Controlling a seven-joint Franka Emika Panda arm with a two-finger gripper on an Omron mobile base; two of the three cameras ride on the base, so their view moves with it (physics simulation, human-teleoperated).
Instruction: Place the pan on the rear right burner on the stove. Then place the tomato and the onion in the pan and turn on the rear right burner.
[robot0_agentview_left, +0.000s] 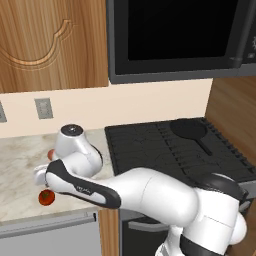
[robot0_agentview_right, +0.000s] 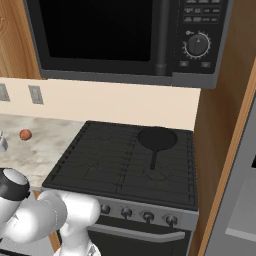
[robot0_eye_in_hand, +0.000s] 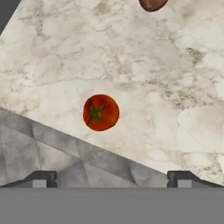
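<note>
Tool (robot0_eye_in_hand: 112, 178) spread wide above the tomato (robot0_eye_in_hand: 101, 112); onion (robot0_eye_in_hand: 152, 4) cut off at the frame edge.

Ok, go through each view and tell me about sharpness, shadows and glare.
Left base view: soft overall; the tomato throws no clear shadow, and the arm's white shell has a broad sheen. Right base view: the pan nearly merges with the black stove; no glare on the microwave door. Hand view: sharpest; tomato crisp, lit evenly.
</note>
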